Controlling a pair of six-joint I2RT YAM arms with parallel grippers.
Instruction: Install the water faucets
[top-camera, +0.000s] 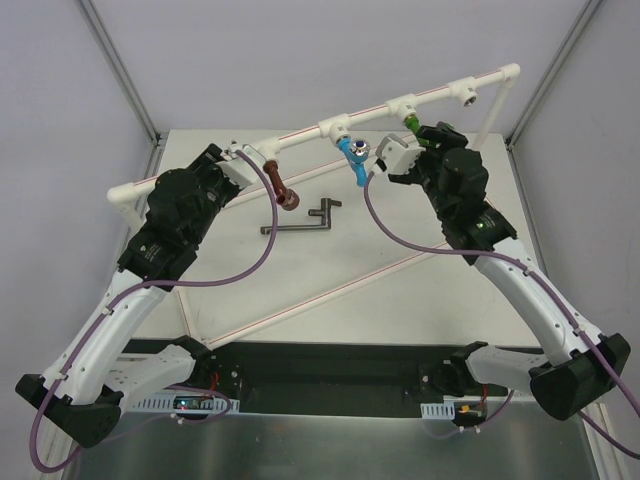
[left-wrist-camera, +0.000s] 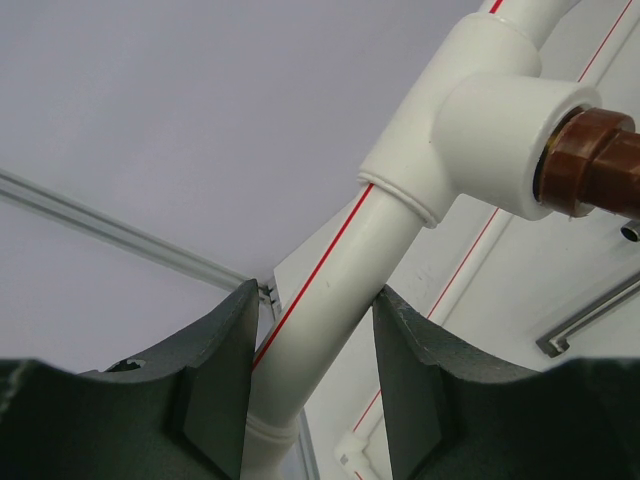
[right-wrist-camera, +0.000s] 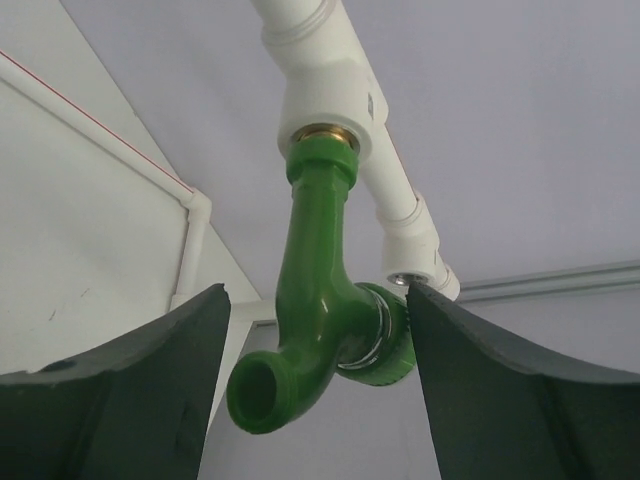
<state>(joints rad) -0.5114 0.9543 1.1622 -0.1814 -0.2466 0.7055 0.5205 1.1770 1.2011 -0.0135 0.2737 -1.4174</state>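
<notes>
The left fingers (left-wrist-camera: 215, 380) are closed narrowly on the white pipe (left-wrist-camera: 325, 330), one finger pressed against each side of it, with the pipe's red stripe running up between them. Past their tips and to the right, the pipe enters a tee (left-wrist-camera: 490, 120). The brown faucet (left-wrist-camera: 600, 165) is screwed into that tee's side outlet, clear of the left fingers.

The right fingers (right-wrist-camera: 130, 390) stand wide apart with the green faucet (right-wrist-camera: 310, 290) between them. Its threaded end sits in a second tee (right-wrist-camera: 325, 95) straight ahead of the fingertips, and a brass ring shows at the joint. Its body curves back toward the fingers, with the open spout turned to the camera just beside the left-hand finger. The faucet's knob end, ringed in silver, lies at the inner edge of the right-hand finger; whether they touch I cannot tell. Neither finger grips it.

From above, the blue faucet (top-camera: 352, 160) hangs from the middle tee, between the two pairs of fingers and nearer the right pair, with its silver round end facing up. A dark bent bar (top-camera: 300, 215) lies on the surface (top-camera: 400, 310) below the pipe, nearer the left fingers and apart from both pairs.
</notes>
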